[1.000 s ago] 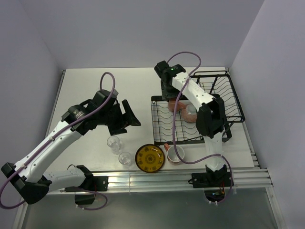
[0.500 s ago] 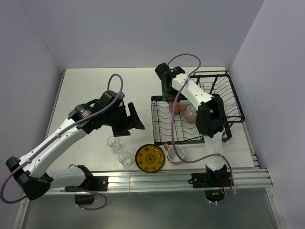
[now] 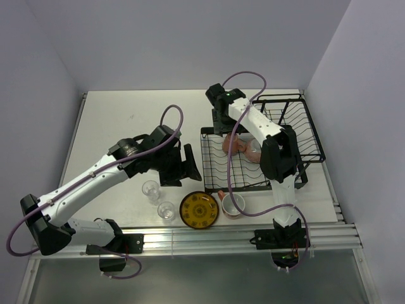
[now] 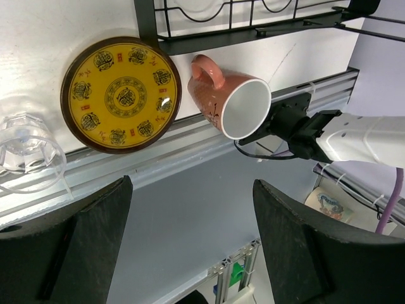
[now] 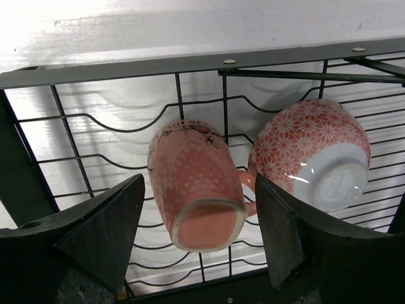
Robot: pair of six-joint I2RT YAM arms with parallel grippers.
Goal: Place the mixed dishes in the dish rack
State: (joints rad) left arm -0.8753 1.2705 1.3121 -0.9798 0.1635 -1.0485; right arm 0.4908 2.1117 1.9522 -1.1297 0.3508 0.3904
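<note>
Dish rack [image 3: 250, 174] with part of the dishes loaded, three views. Right gripper [image 5: 200, 180]: jaws wide, gripping nothing, poised over the first mug [image 5: 196, 190]. This mug is salmon-pink and lies on its side on the wavy wires of the low tray [image 5: 95, 126], base toward the wrist camera. Just beside it at 3 o'clock the pink bowl [image 5: 310, 152] rests tilted, its pale foot showing. Left gripper [image 4: 193, 183]: jaws wide and empty, hanging over the near part of the table [image 3: 114, 120]. In its wrist view the yellow plate [image 4: 121, 94] lies flat at 11 o'clock, the second mug [image 4: 231, 104] stands at 1 o'clock with its white inside visible, and a clear glass [image 4: 28, 152] sits at 9 o'clock. In the top view the second mug is just beside the plate at its 3 o'clock, and two glasses [image 3: 150, 190] stand at its 9 and 10 o'clock. The tray's near edge runs at 12 o'clock of the second mug. The taller basket [image 3: 297, 120] adjoins the tray at 2 o'clock.
</note>
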